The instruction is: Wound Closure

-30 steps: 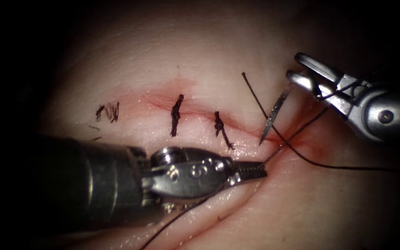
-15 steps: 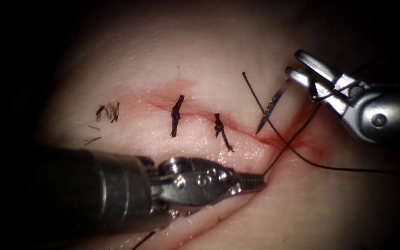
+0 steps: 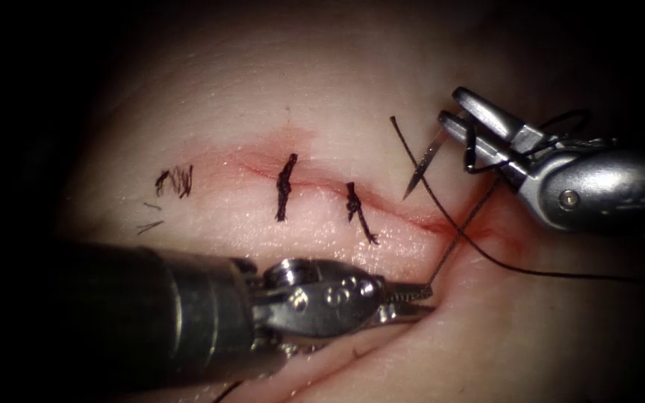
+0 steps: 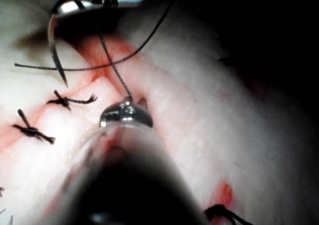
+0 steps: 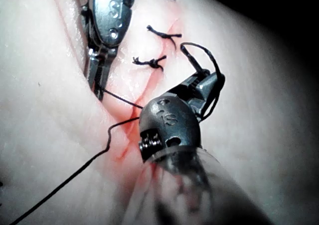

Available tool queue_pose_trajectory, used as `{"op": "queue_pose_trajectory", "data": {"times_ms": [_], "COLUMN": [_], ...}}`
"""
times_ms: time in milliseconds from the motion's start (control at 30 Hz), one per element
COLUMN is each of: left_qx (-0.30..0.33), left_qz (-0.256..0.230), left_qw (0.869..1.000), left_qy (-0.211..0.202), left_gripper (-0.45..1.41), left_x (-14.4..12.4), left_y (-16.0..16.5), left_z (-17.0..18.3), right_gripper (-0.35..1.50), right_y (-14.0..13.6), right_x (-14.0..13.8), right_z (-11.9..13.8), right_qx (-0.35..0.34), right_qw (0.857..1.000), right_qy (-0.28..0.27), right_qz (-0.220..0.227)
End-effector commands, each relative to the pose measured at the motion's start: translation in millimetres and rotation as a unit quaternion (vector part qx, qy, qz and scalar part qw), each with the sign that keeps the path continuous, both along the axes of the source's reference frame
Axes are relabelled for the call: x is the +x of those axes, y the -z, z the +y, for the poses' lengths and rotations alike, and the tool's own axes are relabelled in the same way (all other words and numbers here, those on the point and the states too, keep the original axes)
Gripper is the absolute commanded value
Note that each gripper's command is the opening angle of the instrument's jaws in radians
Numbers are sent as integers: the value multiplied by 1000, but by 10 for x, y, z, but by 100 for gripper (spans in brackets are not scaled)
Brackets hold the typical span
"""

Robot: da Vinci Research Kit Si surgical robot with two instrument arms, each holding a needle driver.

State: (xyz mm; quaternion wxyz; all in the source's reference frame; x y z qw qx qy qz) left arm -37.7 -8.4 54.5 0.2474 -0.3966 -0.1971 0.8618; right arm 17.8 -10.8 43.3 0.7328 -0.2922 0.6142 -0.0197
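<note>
The right arm's end effector (image 3: 453,112) comes in from the right edge of the endoscope view, wrist bent so its jaws point up and to the left above the right end of the cut (image 3: 382,205). Its jaws are closed on the curved needle (image 3: 421,166) near the needle's blunt, thread-bearing end. The needle hangs free of the tissue (image 3: 322,97), its tip pointing down and to the left just above the cut. A loop of thread (image 3: 479,224) curls around this tool's jaws.

The left arm's end effector (image 3: 416,295) lies almost level along the near side of the cut, shaft entering from the left, tips pointing right. Its jaws are closed on the thread near the right end of the cut. From there the thread runs up and to the right toward the needle, while another strand trails off to the right across the tissue. Red fluid (image 3: 502,239) stains the tissue around the crossing strands. Two tied stitches (image 3: 285,186) sit on the cut further left.

Compared with a second ago, the right tool has moved left and slightly up, lifting the needle tip away from the cut, and the left tool has shifted a little lower and to the right with the thread.
</note>
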Motion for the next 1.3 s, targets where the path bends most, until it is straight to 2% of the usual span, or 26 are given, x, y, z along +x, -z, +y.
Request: {"op": "queue_pose_trajectory", "data": {"times_ms": [33, 167, 300, 433, 567, 633, 700, 833, 900, 933, 1033, 1133, 1300], "left_qx": [2, -1, -15, -44, -46, -48, -51, -54, -59, -62, -64, -64, -54], "left_qz": [2, 4, 23, 28, 35, 43, 48, 54, 60, 67, 77, 122, 139], "left_qw": [1000, 1000, 1000, 998, 997, 996, 995, 995, 995, 995, 994, 990, 988], "left_qy": [3, 4, 14, 40, 57, 62, 67, 61, 55, 49, 35, 28, 32], "left_gripper": [20, 34, 74, 78, 71, 56, 37, 24, 15, 14, 9, 9, 10], "left_x": [-5, -4, 0, 9, 19, 22, 18, 10, 6, 7, 14, 44, 58], "left_y": [-4, 1, 18, 46, 61, 62, 51, 31, 10, -6, -27, -49, -50], "left_z": [1, 3, 17, 35, 41, 41, 37, 31, 29, 31, 35, 33, 16], "right_gripper": [-35, -35, -35, -35, -35, -35, -35, -35, -35, -35, -35, -35, -35], "right_y": [-4, -15, -17, -16, -19, -21, -22, -22, -21, -21, -20, -19, -22], "right_x": [10, 17, 22, 22, 22, 22, 23, 24, 23, 24, 24, 26, 26], "right_z": [1, -3, -7, -9, -11, -13, -15, -16, -17, -18, -19, -23, -25], "right_qx": [-11, -18, -20, -21, -22, -23, -25, -26, -26, -26, -27, -31, -36], "right_qw": [1000, 1000, 1000, 1000, 999, 999, 999, 999, 999, 999, 999, 999, 999], "right_qy": [2, 10, 15, 18, 21, 23, 24, 25, 26, 26, 28, 29, 29], "right_qz": [-3, -13, -16, -16, -17, -18, -17, -15, -15, -14, -13, -13, -14]}}
